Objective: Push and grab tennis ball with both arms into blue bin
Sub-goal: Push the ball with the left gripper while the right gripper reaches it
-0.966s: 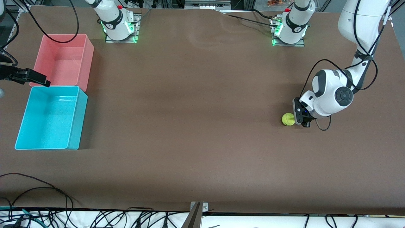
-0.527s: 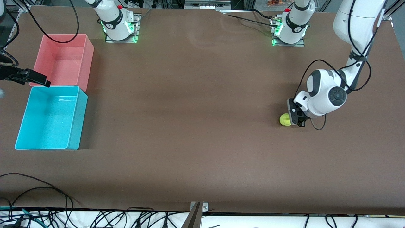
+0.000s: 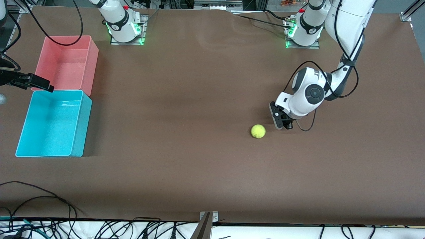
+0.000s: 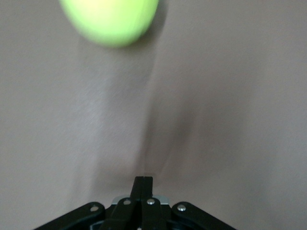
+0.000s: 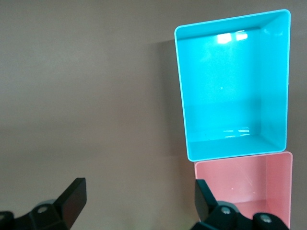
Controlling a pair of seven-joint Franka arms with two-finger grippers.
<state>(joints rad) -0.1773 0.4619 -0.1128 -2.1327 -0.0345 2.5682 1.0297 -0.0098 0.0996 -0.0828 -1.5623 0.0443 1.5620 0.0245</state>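
Ball (image 3: 258,131) lies free on the counter (image 3: 199,159), at eight o'clock from the left claw (image 3: 281,123), whose fingers are pressed together. Pushing step underway; next, the left arm backs off and the right comes to grab the ball rolling toward the bin (image 3: 79,132). The right claw (image 3: 35,81), spread, waits above it.
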